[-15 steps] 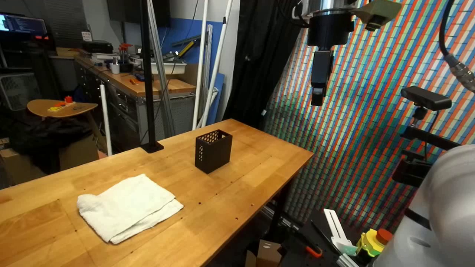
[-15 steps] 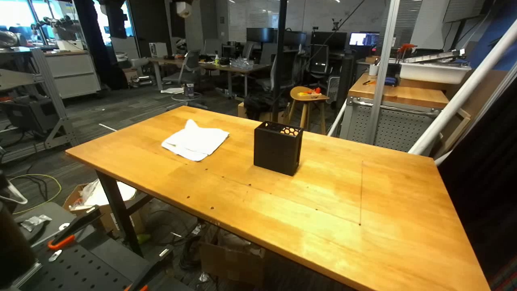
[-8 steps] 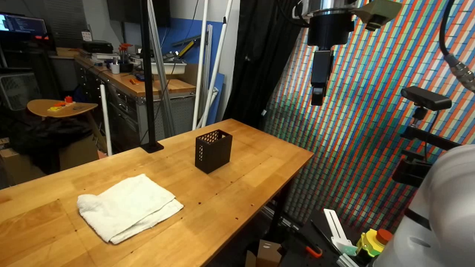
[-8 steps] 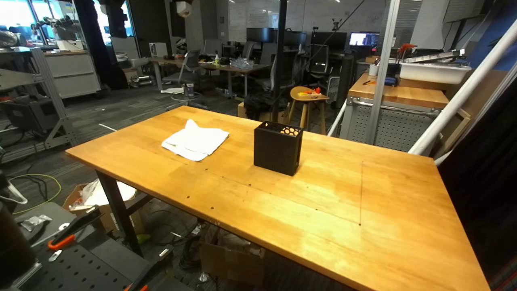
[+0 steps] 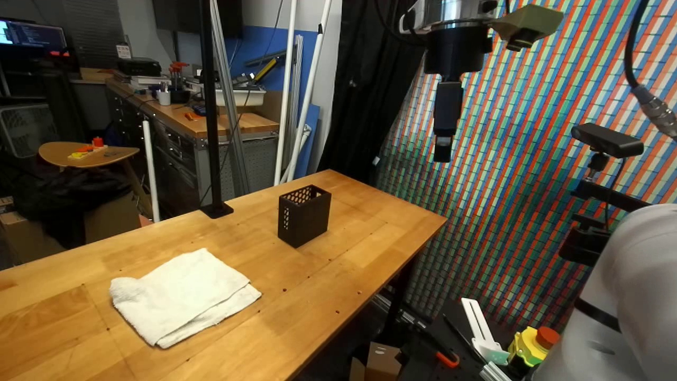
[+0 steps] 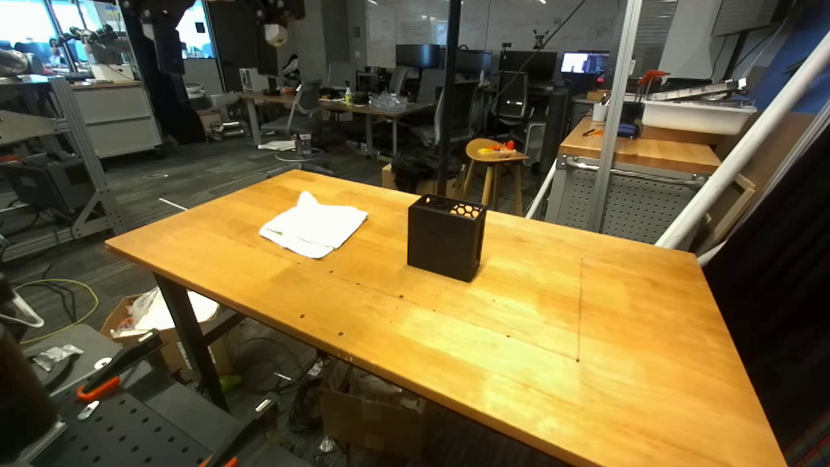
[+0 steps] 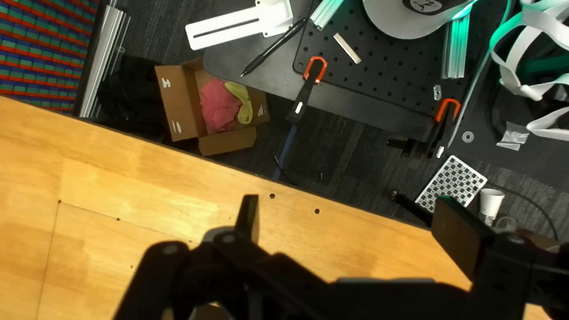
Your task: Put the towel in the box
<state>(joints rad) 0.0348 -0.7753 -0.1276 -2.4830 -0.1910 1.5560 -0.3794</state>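
Observation:
A white folded towel (image 5: 182, 296) lies flat on the wooden table, and it also shows in an exterior view (image 6: 314, 227). A black open-topped box (image 5: 304, 219) with honeycomb holes stands upright on the table, apart from the towel. The box shows in an exterior view (image 6: 444, 240) too. My gripper (image 5: 443, 153) hangs high above, out past the table's edge in that view. In the wrist view the gripper (image 7: 347, 204) is open, its fingers (image 7: 250, 218) wide apart with nothing between them. Neither the towel nor the black box can be made out in the wrist view.
A black post (image 5: 211, 159) stands at the table's back edge. The wooden table (image 6: 519, 383) has its long edge towards the robot's mount (image 7: 373, 75). A cardboard box (image 7: 178, 102) with cloths sits on the floor beside it. A camera on a bracket (image 5: 608, 140) is near the arm.
My gripper has moved a little down and to the left in both exterior views during the last half second. The towel and black box have not moved.

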